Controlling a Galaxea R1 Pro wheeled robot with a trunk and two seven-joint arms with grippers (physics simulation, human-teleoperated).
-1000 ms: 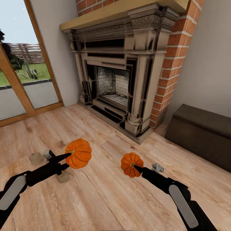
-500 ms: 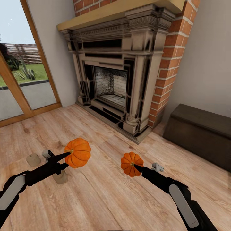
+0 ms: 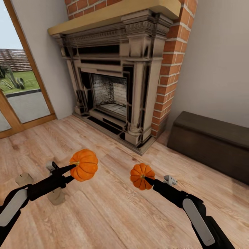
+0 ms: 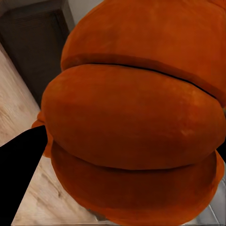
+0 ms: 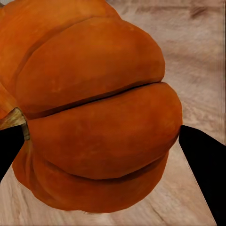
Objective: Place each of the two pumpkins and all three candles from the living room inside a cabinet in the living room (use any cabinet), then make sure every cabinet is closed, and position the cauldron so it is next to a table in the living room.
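Left gripper (image 3: 72,173): my left claw is squeezed tight on the bigger pumpkin (image 3: 84,165). One dark finger (image 4: 19,162) presses on its side in the left wrist view.
Left arm: it reaches forward and a little up from the low left corner of the head view, and holds the pumpkin in the air above the floor.
Right gripper (image 3: 147,180): my right claw is squeezed tight on the smaller pumpkin (image 3: 141,176). In the right wrist view a black finger (image 5: 203,165) sits on each side of it.
Right arm: it stretches forward from the low right corner and holds its pumpkin off the floor too.
Candles: I see two tan candles on the wood floor (image 3: 114,211). One (image 3: 56,196) is under my left arm. The other (image 3: 24,178) is further left.
Cabinet (image 3: 211,145): the long dark brown box stands by the wall on the right, shut, well apart from both pumpkins.
Fireplace (image 3: 117,76): it is big and stony, straight ahead, with red bricks beside it.
Glass door (image 3: 17,86): on the left, with grass outside.
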